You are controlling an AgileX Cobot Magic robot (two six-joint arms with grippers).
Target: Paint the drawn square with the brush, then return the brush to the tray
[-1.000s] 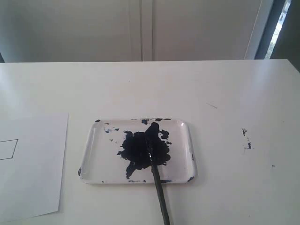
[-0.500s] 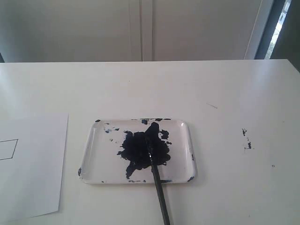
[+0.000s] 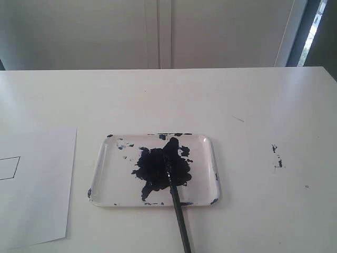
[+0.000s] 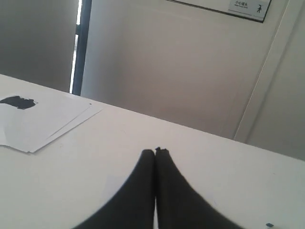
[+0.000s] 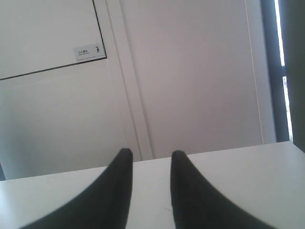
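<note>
One brush (image 3: 179, 216) lies tip-down in the paint blot (image 3: 152, 168) of one tray (image 3: 105, 179), its handle crossing the near rim, held by neither the left gripper (image 4: 155, 151), pressed closed, nor the right gripper (image 5: 151, 155), parted and empty, with one drawn square (image 3: 9, 167) unpainted on one paper sheet (image 3: 39, 190) to the left.

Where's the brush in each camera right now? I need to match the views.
Exterior: the brush lies low centre, its tip in the paint blot of the tray, its handle running off the bottom edge.
Left wrist: not in it.
Right wrist: not in it.
Shared landmark: the white table shows in all three.
</note>
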